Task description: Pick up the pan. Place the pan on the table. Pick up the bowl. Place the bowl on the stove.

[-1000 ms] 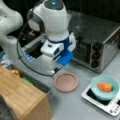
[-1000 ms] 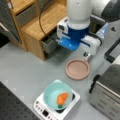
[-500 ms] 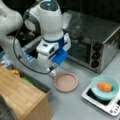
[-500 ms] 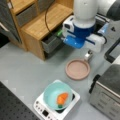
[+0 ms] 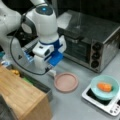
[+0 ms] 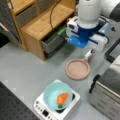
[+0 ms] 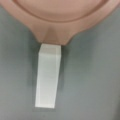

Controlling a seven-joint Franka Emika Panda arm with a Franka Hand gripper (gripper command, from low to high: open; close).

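The pinkish-brown pan [image 5: 66, 82] [image 6: 77, 69] lies flat on the grey table [image 5: 75, 105] [image 6: 27, 67], and its white stub handle [image 7: 48, 77] points toward the arm. My gripper [image 5: 50, 68] [image 6: 91, 50] hangs just above that handle, and the wrist view looks straight down on it with no fingers showing. The teal bowl [image 5: 104, 87] [image 6: 58, 95] with an orange piece inside sits on the white stove [image 5: 110, 106] [image 6: 45, 112], apart from the pan.
A steel toaster oven [image 5: 92, 42] [image 6: 107, 90] stands close beside the pan and the stove. A light wooden shelf unit [image 6: 40, 25] with a dark drawer stands behind the arm, and the same unit shows at a front view's bottom left.
My hand has shifted sideways and come down a little toward the pan's handle. The pan and the bowl have not moved.
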